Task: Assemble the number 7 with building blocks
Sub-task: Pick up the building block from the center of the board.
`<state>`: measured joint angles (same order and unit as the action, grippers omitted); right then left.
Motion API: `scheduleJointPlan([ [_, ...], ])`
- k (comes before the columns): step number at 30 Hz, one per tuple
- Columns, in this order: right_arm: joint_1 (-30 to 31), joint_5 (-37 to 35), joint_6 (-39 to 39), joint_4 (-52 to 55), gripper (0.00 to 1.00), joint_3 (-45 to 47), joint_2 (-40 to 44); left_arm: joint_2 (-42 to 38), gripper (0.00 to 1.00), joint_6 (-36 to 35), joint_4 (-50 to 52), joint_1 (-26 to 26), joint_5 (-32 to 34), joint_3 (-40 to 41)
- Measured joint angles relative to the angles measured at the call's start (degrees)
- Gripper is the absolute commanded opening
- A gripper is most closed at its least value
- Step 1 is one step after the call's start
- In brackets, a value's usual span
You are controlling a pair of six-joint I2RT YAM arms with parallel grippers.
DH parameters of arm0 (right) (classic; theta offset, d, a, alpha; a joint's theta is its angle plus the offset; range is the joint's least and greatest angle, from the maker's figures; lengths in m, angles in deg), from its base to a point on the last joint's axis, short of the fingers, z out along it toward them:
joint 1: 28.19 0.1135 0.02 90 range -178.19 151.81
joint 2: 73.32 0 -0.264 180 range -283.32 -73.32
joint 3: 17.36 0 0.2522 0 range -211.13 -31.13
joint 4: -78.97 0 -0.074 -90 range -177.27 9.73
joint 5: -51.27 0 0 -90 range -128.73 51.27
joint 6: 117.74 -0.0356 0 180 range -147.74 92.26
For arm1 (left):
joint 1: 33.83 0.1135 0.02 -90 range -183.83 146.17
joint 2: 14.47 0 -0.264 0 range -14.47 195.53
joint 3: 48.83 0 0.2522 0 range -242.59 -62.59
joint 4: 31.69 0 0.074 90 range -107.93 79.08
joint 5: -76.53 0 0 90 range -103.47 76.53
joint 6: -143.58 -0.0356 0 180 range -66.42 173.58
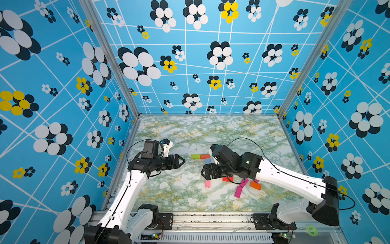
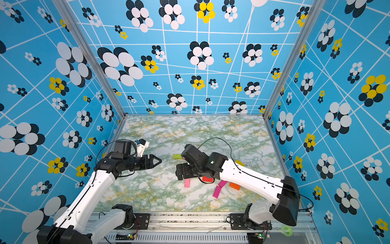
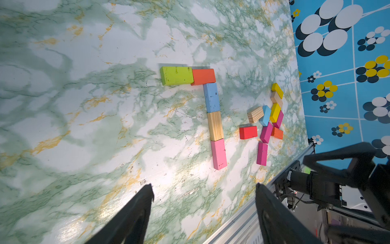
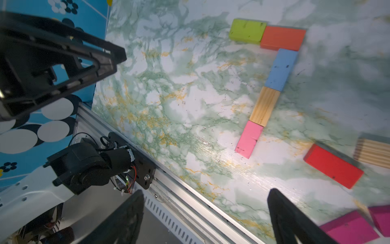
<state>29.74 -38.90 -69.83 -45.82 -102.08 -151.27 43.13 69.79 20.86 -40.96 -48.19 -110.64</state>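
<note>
Number 7 (image 3: 211, 97) lies flat mid-table (image 3: 84, 109): green-orange bar on the far side, light blue, striped wood and pink stem running near. Spare building blocks (image 3: 266, 132) cluster right. Left gripper (image 3: 204, 190), right gripper (image 4: 205, 193): jaws apart, empty.

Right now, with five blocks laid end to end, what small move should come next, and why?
Probably lift the right end effector straight up and away: the number 7 looks complete, and it and the left end effector hang open, empty.
</note>
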Motion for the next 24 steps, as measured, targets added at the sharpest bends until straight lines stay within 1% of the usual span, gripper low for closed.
scheduleJointPlan([
  [3, -5.97, -2.97, -1.01, 0.96, 0.99, 5.20, 8.24, -0.59, 0.80, -0.46, -0.46, -0.92, -0.48, 0.00],
  [5, -10.14, -3.98, -1.84, 1.49, 0.99, 8.11, 12.17, -0.74, 0.80, -0.87, -0.94, -1.60, -0.90, 0.00],
  [7, -14.88, -4.07, -2.89, 1.70, 0.99, 10.95, 14.95, -0.85, 0.81, -1.07, -1.49, -2.43, -1.20, 0.00],
  [9, -20.13, -3.08, -3.80, 1.81, 0.99, 13.57, 15.98, -1.07, 0.82, -1.36, -1.68, -3.56, -1.36, 0.00],
  [12, -27.21, -0.44, -4.26, 1.79, 0.99, 16.81, 14.91, -1.49, 0.83, -2.10, -1.60, -6.14, -0.74, 0.00],
  [15, -31.95, 2.29, -4.11, 1.81, 0.99, 17.73, 11.50, -0.35, 0.84, -3.08, -0.02, -9.84, 1.16, -0.68],
  [18, -33.51, 4.28, -3.56, 1.44, 0.98, 17.62, 7.74, 3.06, 0.86, -3.89, 2.64, -13.29, 3.21, -3.87],
  [22, -34.21, 6.56, -2.71, 1.42, 0.99, 16.20, 2.03, 9.31, 0.88, -4.85, 4.79, -16.85, 5.03, -12.33],
  [24, -34.34, 7.02, -2.47, 1.42, 0.99, 15.23, 0.37, 13.05, 0.88, -5.81, 4.85, -17.73, 5.44, -17.09],
])
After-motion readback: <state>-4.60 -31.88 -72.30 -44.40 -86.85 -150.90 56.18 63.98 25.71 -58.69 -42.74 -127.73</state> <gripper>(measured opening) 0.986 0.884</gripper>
